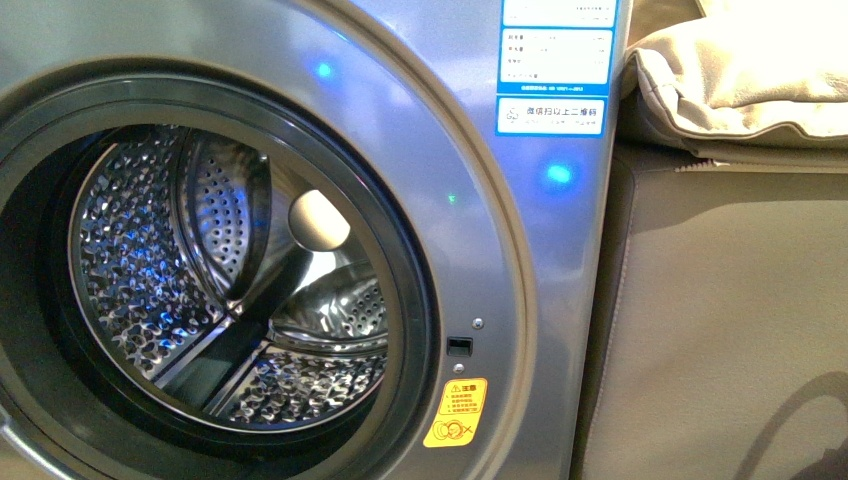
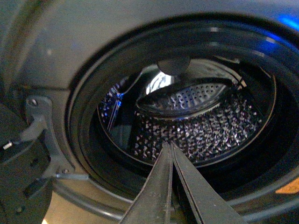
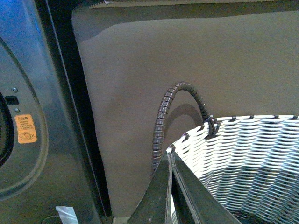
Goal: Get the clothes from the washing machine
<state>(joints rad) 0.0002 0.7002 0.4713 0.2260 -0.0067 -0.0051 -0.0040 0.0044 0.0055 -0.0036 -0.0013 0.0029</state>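
Both grippers are pressed shut, fingertips meeting, holding nothing. Just ahead of the left gripper (image 2: 169,145) gapes the washing machine's (image 1: 540,260) round porthole, facing the robot, drum axis running straight back. Beyond the fingertips lies the perforated drum (image 2: 205,130); no dark clothes show inside. Close under the right gripper (image 3: 170,154) sits the woven basket (image 3: 243,154), its ribbed handle (image 3: 163,116) arching ahead, a grey-brown panel (image 3: 187,56) behind.

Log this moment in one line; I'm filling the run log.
drum: no clothes seen | left tool: shut, at door opening | right tool: shut, over basket
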